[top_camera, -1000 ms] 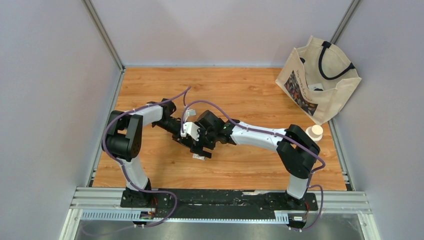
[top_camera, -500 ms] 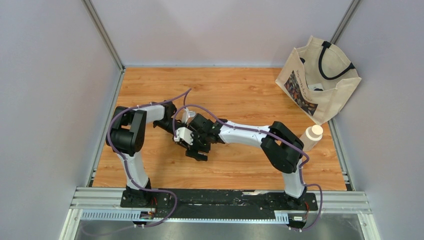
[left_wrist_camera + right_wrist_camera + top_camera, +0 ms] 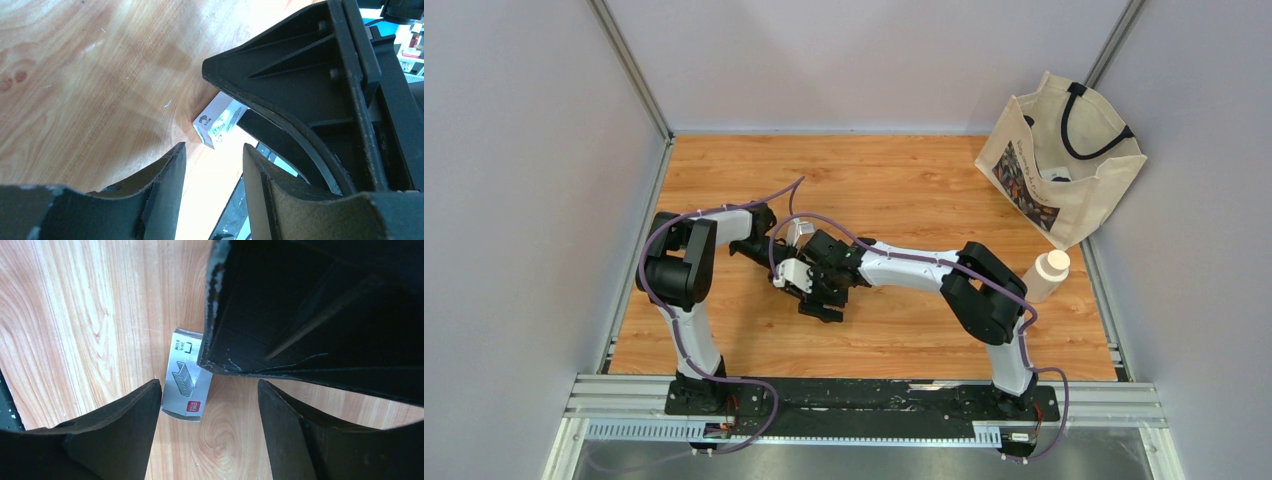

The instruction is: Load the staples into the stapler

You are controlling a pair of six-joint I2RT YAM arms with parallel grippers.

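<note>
No loose staples show; only their small grey-white box (image 3: 184, 374) lies flat on the wooden table, printed with a staple picture and a red label. My right gripper (image 3: 209, 385) hangs open just over it, its left finger (image 3: 125, 425) beside the box's edge. My left gripper (image 3: 214, 150) is open too, with bare table between its fingers and the box (image 3: 217, 122) just ahead. In the top view both grippers (image 3: 796, 288) (image 3: 821, 308) crowd together mid-table and cover the box. A black body (image 3: 310, 315) fills the right wrist view's upper right. I cannot tell the stapler apart from the black fingers.
A cream tote bag (image 3: 1064, 160) leans in the far right corner. A white bottle (image 3: 1046, 272) stands at the right edge beside the right arm's elbow. Grey walls close in the table on three sides; a metal rail (image 3: 864, 410) runs along the near edge.
The right arm has dropped lower, uncovering the bottle behind its elbow. Its jaws have narrowed somewhat. The box, seen from above a second ago, is now covered.
</note>
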